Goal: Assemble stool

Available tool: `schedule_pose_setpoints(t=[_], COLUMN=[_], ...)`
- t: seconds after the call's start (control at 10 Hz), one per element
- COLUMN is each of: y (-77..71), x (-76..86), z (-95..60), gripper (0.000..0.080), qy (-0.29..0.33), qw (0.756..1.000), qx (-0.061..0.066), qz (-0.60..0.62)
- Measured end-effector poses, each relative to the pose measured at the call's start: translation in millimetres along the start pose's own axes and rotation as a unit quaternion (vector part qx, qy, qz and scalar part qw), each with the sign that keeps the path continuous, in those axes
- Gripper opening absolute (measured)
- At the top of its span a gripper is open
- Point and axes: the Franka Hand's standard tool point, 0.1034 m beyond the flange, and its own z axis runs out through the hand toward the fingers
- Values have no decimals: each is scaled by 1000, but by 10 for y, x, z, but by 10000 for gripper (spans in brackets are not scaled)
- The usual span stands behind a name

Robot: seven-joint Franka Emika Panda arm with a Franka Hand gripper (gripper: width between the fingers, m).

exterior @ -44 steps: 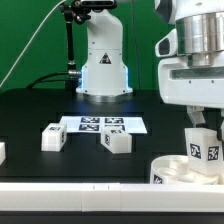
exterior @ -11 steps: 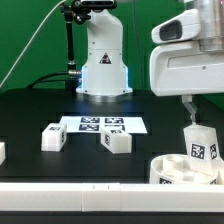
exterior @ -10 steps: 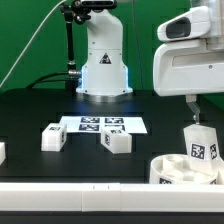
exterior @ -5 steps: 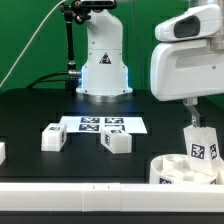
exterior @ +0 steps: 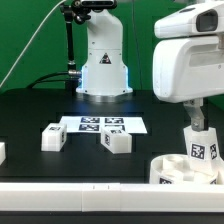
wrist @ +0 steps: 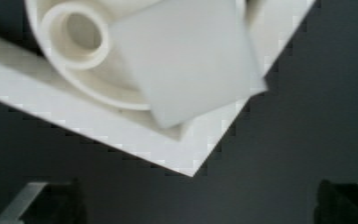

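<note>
Gripper (wrist: 190,200) stands wide apart with nothing between the jaws. Dark fingertips (wrist: 34,197) show at both sides of the wrist view, clear of the white parts below. That view is blurred; a round socket (wrist: 73,35) of the seat is about all that reads.

In the exterior view the arm (exterior: 190,60) hangs over the seat (exterior: 170,172). The seat sits on the black surface (exterior: 30,110) at the exterior view's right, near the front edge, partly cut off by the frame. The upright leg (exterior: 200,145) stands in the seat with a tag facing the camera. Can't tell whether it is fully home in its socket.

Count: one seat, three legs.
- One leg is upright in the seat.
- The first loose leg (exterior: 52,136) lies just beside the marker board (exterior: 100,124), at its end on the exterior view's left.
- The second loose leg (exterior: 117,142) lies just in front of the marker board.
- Both loose legs are well apart from the seat.
- A white scrap (exterior: 2,151) at the exterior view's left edge is cropped and can't be identified.

Handling, as a judgement: rigid plastic, light, smooth and probably a bit slippery.
- Pinch a leg across two flat opposite faces at mid-body, not on the corners or across the diagonal.
- Parts this light will slide or tip if nudged, so come down straight before closing.
- The seat looks too wide for the jaws — its rim wall is the only likely hold.
- Likely next step is to lower and grip the upright leg; the second loose leg lies nearer the seat.
</note>
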Motion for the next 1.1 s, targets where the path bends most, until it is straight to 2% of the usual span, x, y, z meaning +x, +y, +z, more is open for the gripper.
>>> schedule_pose_setpoints(t=[0.2, 0.5, 0.6, 0.8, 1.1], y=[3, -21, -17, -13, -30], x=[-4, -116, -190, -223, -221], z=[10, 146, 210, 271, 279], gripper=[649, 649, 649, 649, 649], qy=[0, 10, 4, 0, -2], qw=[1000, 1000, 1000, 1000, 1000], qx=[-1, -10, -9, -8, -8], qz=[-2, -4, -20, -21, -21])
